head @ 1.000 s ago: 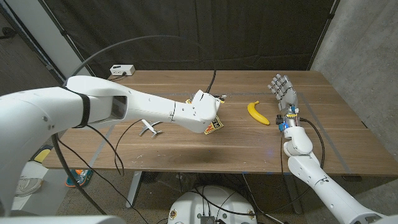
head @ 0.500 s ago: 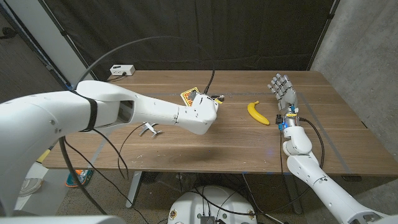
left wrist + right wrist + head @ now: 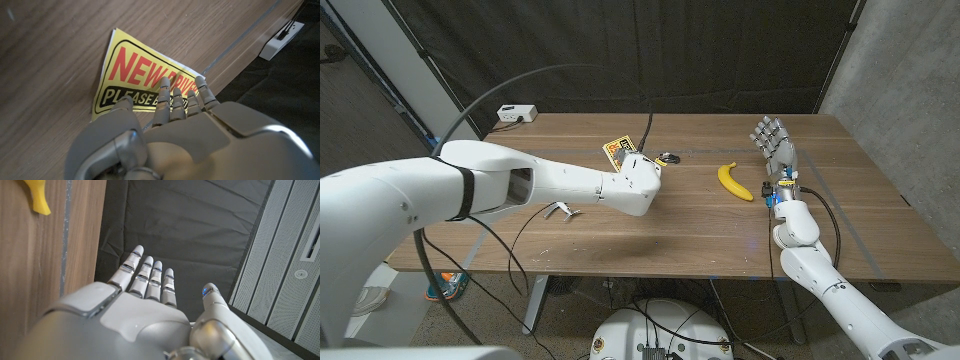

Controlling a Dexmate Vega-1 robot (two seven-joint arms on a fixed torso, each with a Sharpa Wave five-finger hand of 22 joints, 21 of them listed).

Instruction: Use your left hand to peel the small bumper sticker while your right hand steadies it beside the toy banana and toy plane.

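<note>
My left hand [image 3: 642, 181] rests on the middle of the table with its fingers over the yellow bumper sticker [image 3: 618, 150], which sticks out past its far side. In the left wrist view the fingers [image 3: 175, 97] lie over the sticker's [image 3: 135, 75] red "NEW DRIVER" print, the thumb at its edge. The toy banana [image 3: 732, 181] lies to the right of that hand and the small white toy plane [image 3: 560, 210] to its left. My right hand [image 3: 775, 150] stands upright beside the banana, fingers straight and apart, holding nothing. The right wrist view catches the banana's tip [image 3: 37, 197].
A white box [image 3: 517, 112] sits at the table's far left corner. A black cable runs to my left hand, and a small dark object [image 3: 668, 158] lies just right of that hand. A dark curtain hangs behind the table, a grey wall to the right.
The sticker has swung from the near right of my left hand to its far side, and the hand has drawn slightly left and away. The right hand has stayed put.
</note>
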